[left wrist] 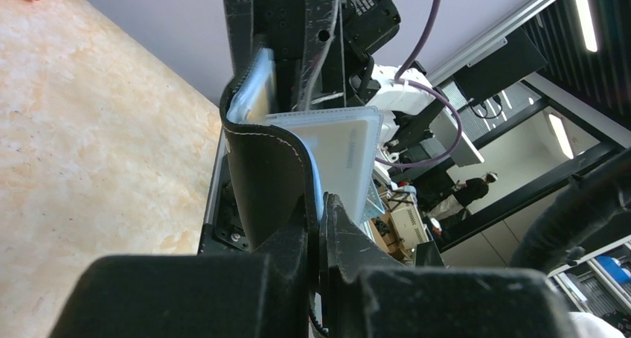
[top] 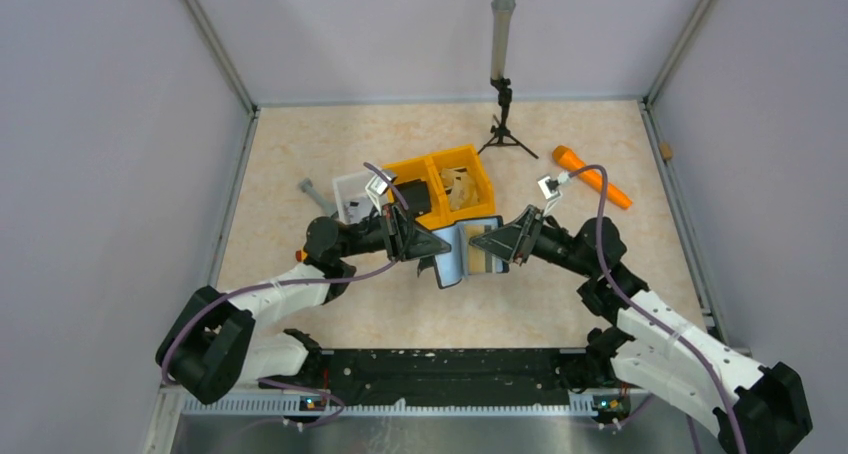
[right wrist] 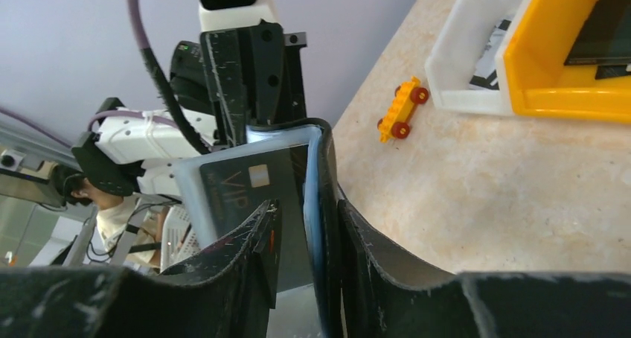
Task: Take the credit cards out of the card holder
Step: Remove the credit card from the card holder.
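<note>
Left gripper is clamped tight on one edge of the open card holder, held up above the table. Right gripper straddles the opposite flap and a dark credit card in its pocket; whether it pinches them, I cannot tell

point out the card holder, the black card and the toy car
card holder (top: 455, 259): top view, pale lining
black card (right wrist: 238, 185): right wrist view, its face
toy car (right wrist: 402, 109): right wrist view, its body
</note>
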`<control>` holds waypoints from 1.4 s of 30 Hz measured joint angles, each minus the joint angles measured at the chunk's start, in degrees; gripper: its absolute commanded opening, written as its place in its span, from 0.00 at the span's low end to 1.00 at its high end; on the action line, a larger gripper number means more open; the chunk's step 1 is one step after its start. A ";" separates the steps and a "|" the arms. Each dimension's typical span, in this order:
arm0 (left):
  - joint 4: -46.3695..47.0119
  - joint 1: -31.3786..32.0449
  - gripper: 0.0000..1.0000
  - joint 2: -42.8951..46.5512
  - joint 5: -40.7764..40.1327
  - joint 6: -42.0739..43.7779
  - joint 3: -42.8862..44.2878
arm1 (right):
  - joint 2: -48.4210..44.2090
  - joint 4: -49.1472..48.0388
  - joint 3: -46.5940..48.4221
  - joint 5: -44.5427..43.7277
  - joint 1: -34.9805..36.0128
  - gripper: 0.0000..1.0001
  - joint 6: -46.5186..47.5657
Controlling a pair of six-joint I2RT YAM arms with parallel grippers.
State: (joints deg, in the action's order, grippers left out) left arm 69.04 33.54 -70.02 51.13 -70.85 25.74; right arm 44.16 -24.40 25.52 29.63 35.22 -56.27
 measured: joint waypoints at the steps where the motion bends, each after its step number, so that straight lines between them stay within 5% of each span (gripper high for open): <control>1: 0.02 0.00 0.00 0.00 -0.02 0.00 0.00 | 0.31 0.59 0.00 -0.02 0.00 0.28 0.26; 5: 0.04 0.00 0.00 0.00 -0.07 0.00 0.00 | 0.90 1.95 0.00 -0.02 0.04 0.00 1.09; 13: -5.31 0.04 0.01 0.68 -0.90 3.65 0.00 | 0.66 11.15 3.13 -1.77 0.22 0.00 5.90; 19: -15.15 0.04 0.63 4.35 -2.34 10.10 0.98 | 0.17 15.41 4.57 -2.14 0.24 0.00 7.50; 26: -25.31 0.68 0.98 7.93 -4.79 17.33 1.53 | 1.03 17.25 5.35 -2.19 0.26 0.00 7.96; 42: -39.65 5.03 0.99 5.20 -11.08 27.52 7.06 | 10.01 24.52 10.29 -10.51 5.05 0.00 10.34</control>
State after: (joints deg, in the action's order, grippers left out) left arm 29.39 38.57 -64.82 40.05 -43.33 32.80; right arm 54.17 0.12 35.81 19.11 40.27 -45.93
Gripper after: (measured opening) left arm 0.986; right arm 0.113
